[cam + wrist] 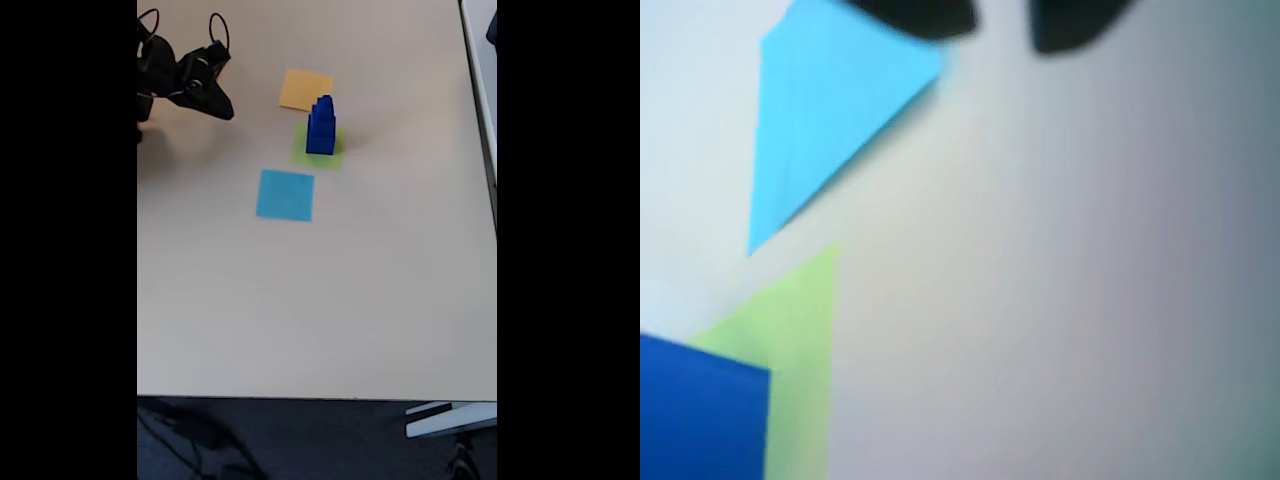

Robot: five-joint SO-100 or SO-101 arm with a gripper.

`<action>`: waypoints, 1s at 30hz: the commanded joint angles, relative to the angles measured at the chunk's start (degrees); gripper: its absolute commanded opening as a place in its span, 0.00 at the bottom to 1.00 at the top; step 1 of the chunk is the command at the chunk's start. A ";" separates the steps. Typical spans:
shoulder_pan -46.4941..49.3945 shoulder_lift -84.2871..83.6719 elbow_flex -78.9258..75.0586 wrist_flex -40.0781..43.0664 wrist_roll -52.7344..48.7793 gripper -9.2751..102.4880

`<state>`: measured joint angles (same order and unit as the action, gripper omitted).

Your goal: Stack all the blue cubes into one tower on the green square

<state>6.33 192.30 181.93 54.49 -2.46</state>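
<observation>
We see light blue square (285, 195) below-right of fingers, orange-yellow square (306, 89) right of them, both flat on beige table (380, 300).
</observation>
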 commanded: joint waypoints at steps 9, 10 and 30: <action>-0.88 1.49 0.35 0.18 -3.52 0.08; -0.88 1.49 0.35 0.26 -3.52 0.08; -0.88 1.49 0.35 0.35 -3.69 0.08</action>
<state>5.98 192.30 181.93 54.49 -5.62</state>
